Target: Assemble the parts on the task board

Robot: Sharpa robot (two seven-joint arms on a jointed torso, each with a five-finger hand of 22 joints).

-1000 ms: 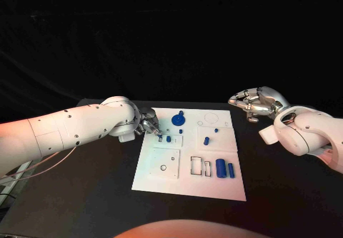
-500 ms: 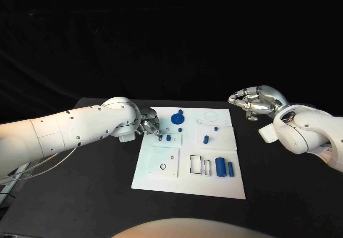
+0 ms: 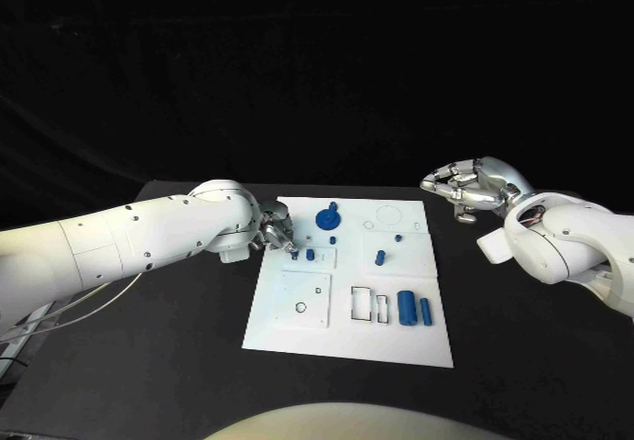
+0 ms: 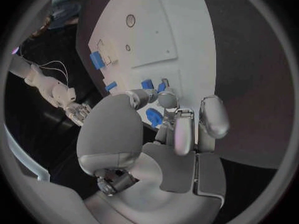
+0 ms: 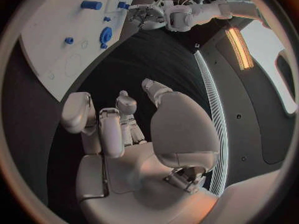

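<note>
Black table (image 3: 158, 367) carries the board (image 3: 350, 339). Head view: left hand (image 3: 275, 229) over the board's left edge, beside small parts (image 3: 311, 255); grasp unclear. Right hand (image 3: 472, 190) curled, empty, off board. Left wrist view: fingertips (image 4: 167, 99) at a part (image 4: 154, 117).

No readable text, labels, brands, numbers or signs appear anywhere. The white task board (image 3: 346, 316) carries outlined shapes and blue parts, no lettering.

Robotics lab: black-draped table (image 3: 158, 367), task board (image 3: 350, 339).
</note>
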